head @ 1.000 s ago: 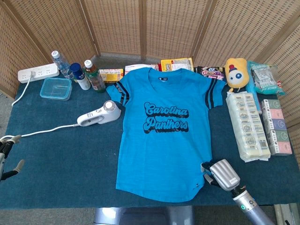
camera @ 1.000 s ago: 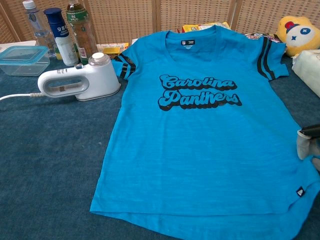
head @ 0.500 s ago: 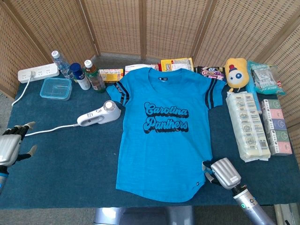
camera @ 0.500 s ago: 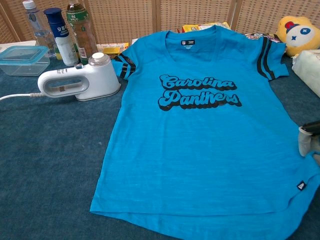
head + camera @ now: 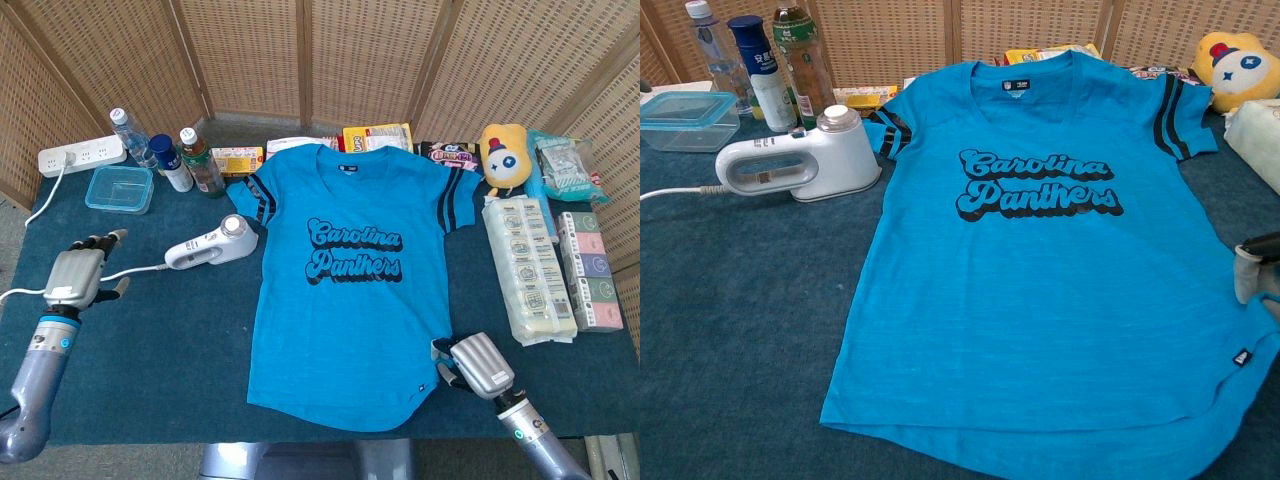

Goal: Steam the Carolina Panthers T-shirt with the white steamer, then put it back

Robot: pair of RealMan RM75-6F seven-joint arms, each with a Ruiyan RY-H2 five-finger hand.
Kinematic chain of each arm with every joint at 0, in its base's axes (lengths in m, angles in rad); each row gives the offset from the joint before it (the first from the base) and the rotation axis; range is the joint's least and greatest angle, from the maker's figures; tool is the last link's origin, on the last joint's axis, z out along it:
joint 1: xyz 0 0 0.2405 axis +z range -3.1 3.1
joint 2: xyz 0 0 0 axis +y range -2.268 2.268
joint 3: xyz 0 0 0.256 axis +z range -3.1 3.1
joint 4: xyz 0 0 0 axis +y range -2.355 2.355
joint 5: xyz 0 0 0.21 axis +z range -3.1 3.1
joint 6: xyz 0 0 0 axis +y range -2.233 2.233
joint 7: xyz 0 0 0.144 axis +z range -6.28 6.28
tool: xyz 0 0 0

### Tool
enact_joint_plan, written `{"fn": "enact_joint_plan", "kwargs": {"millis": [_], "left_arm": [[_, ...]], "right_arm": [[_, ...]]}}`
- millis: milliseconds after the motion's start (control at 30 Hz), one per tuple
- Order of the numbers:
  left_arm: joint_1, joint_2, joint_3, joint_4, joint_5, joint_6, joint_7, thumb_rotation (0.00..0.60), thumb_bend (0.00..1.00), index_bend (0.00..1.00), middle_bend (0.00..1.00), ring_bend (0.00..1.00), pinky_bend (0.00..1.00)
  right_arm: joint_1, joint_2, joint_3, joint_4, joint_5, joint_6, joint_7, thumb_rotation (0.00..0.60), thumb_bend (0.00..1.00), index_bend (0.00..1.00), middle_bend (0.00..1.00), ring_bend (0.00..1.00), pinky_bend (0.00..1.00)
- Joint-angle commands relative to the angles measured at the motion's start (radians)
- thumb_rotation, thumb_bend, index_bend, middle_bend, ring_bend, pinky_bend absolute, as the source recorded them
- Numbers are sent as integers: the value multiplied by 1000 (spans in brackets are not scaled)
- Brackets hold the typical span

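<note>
Tub lidded, contents seemingly none.

T-shirt: 1 | steamer: 1 | bottles: 3 | hands: 2

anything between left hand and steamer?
Head view: only the steamer's white cord on bare blue table, running from the steamer past the left hand.
</note>
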Motion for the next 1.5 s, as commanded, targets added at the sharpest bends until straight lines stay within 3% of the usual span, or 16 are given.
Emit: {"fn": "enact_joint_plan", "kwargs": {"millis": [33, 467, 933, 1500], "left_arm": [[-44, -53, -18, 10, -52, -4, 54, 454, 336, 126, 284, 214, 254], [-155, -227, -38, 68, -182, 53, 221, 453, 335, 125, 284, 214, 257], [-254, -383, -66, 247, -299, 51, 302, 452, 335, 125, 283, 214, 260], [-305, -449, -106, 387, -369, 18, 302, 452, 362, 125, 283, 214, 274]], "right_arm": [[0, -2, 0, 9, 0, 0, 10, 600, 522, 716, 635, 632, 701], [0, -6, 10, 60, 5, 16, 77, 600, 522, 718, 635, 633, 703], [-3, -11, 15, 96, 14, 24, 123, 600, 522, 719, 635, 633, 707], [-4, -11, 23, 93, 30, 15, 128, 600, 523, 719, 635, 635, 710]]}}
